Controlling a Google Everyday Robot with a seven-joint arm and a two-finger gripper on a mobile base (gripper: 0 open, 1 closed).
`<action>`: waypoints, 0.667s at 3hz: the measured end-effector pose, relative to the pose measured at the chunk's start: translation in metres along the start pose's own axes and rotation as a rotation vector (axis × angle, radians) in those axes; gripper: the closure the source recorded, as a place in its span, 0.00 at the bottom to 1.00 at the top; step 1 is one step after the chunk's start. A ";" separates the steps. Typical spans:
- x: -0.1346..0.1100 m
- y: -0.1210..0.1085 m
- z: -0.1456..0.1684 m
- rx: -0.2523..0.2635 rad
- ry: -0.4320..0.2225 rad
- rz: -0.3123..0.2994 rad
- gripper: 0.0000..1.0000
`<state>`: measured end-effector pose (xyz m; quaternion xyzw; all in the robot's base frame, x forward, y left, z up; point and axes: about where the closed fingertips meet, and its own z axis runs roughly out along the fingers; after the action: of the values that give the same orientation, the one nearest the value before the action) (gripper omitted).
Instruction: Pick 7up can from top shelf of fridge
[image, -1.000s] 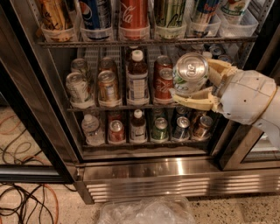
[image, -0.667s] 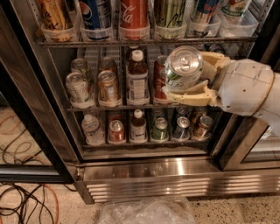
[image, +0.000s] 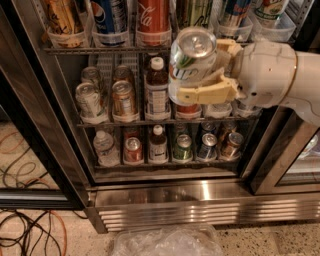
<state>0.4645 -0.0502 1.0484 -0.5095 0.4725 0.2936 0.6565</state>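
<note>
The 7up can (image: 191, 62), silver with green lettering and a plain silver lid, hangs in the air in front of the fridge (image: 165, 200). My gripper (image: 202, 75) is shut on it, reaching in from the right. One cream finger (image: 205, 94) crosses the can's lower front and the other finger (image: 227, 46) sits behind its upper right. The can is level with the gap just below the top shelf (image: 100, 50), a wire rack fronted by clear holders with upright cans.
On the top shelf stand a red Coca-Cola can (image: 152, 15) and a blue can (image: 107, 17). Bottles (image: 157, 90) and cans fill the two racks below. The dark door frame (image: 35, 130) runs down the left. Cables (image: 25, 230) and a clear plastic bag (image: 165, 242) lie on the floor.
My gripper has carried the 7up can leftward and upward, closer to the camera, so it now looks larger and covers more of the middle rack.
</note>
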 end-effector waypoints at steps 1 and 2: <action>-0.007 0.001 0.005 -0.110 -0.036 0.139 1.00; -0.010 0.005 0.009 -0.130 -0.036 0.176 1.00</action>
<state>0.4587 -0.0395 1.0561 -0.5022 0.4835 0.3891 0.6022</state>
